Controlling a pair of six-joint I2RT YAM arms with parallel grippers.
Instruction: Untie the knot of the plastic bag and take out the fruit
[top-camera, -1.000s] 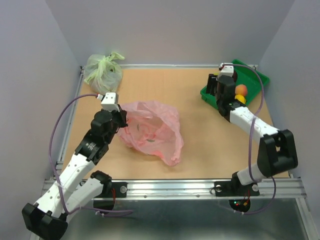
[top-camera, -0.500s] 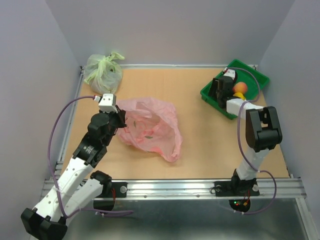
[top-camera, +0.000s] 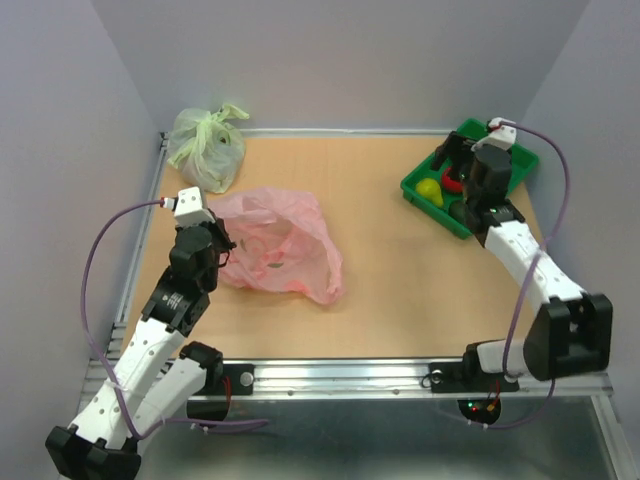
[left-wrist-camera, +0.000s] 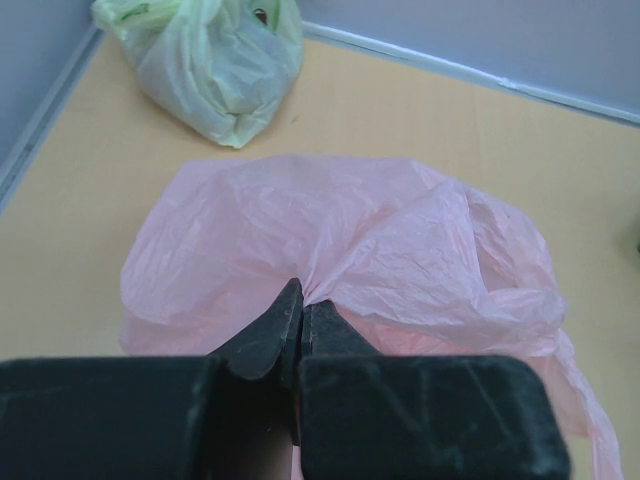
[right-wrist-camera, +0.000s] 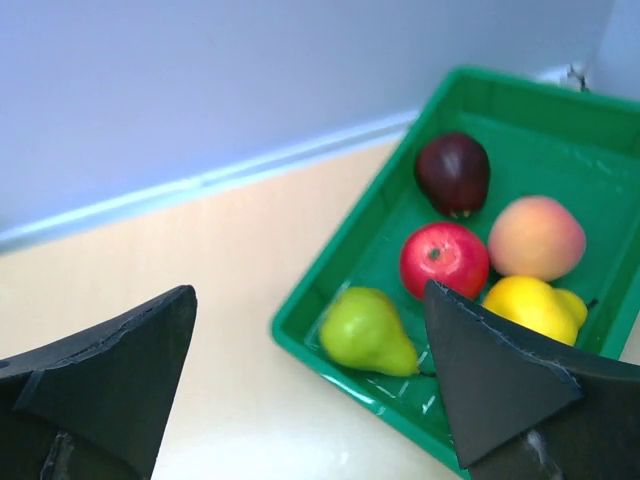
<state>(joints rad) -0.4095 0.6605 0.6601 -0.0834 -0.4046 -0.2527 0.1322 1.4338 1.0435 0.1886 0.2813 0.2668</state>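
Two claws are at work on opposite sides. The left claw (left-wrist-camera: 300, 305) is pinched tight on a gathered fold of the plastic bag (left-wrist-camera: 390, 250), with pink film bunched right at its fingertips. The bag hangs slack and crumpled above the worktop (top-camera: 410, 280), left of centre, spreading away from the claw toward the middle of the board.

The right claw (right-wrist-camera: 308, 295) stands wide apart with nothing between its fingers. It hangs over the near corner of a green tray (right-wrist-camera: 520, 110). The fruit (right-wrist-camera: 444, 259) is in that tray: a green pear (right-wrist-camera: 366, 330) nearest the corner, a red apple just beyond it, a yellow fruit (right-wrist-camera: 535, 300) and a peach (right-wrist-camera: 536, 237) side by side to the right, and a dark red apple (right-wrist-camera: 453, 172) farthest back. All five rest on the tray floor, close together.

From above, the tray sits at the far right corner of the worktop, well apart from the pink bag. A pale green bag (top-camera: 206, 145), tied at the top, sits at the far left corner, near the pink bag but not touching it.

The worktop is a flat tan board with a matte surface, edged by a thin metal frame. A broad metal rail (top-camera: 350, 375) runs along the near side, where both arms are bolted. Plain pale grey-lavender walls (top-camera: 340, 60) close in the back and both sides.
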